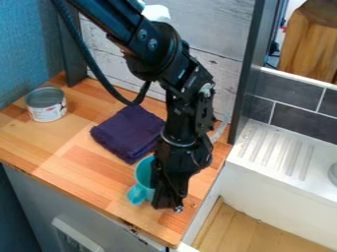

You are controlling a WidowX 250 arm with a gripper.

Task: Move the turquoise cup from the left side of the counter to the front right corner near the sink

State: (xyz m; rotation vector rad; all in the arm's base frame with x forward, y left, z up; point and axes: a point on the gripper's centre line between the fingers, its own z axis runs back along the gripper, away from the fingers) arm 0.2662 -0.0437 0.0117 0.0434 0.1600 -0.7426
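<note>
Hanging low over the near right part of the wooden counter [79, 160], the black gripper [169, 203] is right up against a turquoise cup [138, 182], as far as I can see from where I stand. I can't tell whether it has a grip on the cup or is merely beside it. The cup sits toward the counter's near edge, its handle [137, 195] pointing near and a little left. The part of its rim that I can see runs mostly from near to far, but I can't make out whether the cup is upright or tilted.

The gripper covers the cup's right side, so its full outline is lost to me. The arm comes down from the far side, with a dark cable looping on its left, and hides part of the whitewashed plank wall [227, 42] and something white [156, 13] behind it.

Just beyond the cup lies a folded purple cloth [126, 133], its right edge partly behind the arm. A tin [46, 110] with a white label stands at the far left of the counter. To the right there's a white ridged drainboard [273, 152] below dark grey tiles [293, 91], with pale wooden boards [247, 229] lower down. A blue wall [26, 47] closes off the left.
</note>
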